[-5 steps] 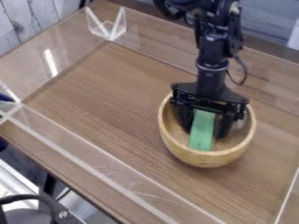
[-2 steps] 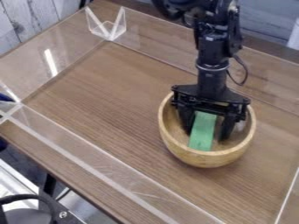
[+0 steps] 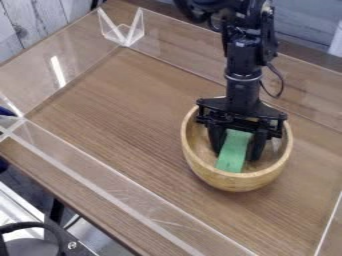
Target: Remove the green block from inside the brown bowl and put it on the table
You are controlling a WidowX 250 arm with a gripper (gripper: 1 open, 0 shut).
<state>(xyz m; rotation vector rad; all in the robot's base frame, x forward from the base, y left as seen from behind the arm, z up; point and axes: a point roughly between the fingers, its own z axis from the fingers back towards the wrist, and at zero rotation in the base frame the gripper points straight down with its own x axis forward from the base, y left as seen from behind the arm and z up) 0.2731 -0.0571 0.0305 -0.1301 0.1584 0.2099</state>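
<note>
Along the left, the clear acrylic wall [image 3: 80, 160] is bordering the table [image 3: 107, 110], and nothing there is differing from a second ago. Moving right, the brown bowl [image 3: 238, 175] is sitting in the same spot near the table's right side. Inside it, the green block [image 3: 235, 152] is lying tilted against the near wall, its upper end reaching up between my fingers. My gripper [image 3: 241, 128] is hanging over the bowl, pointing steeply down, in the same place as before. No clear change: a second ago my fingers were already close around the block's upper end, and now they are still close around it.
</note>
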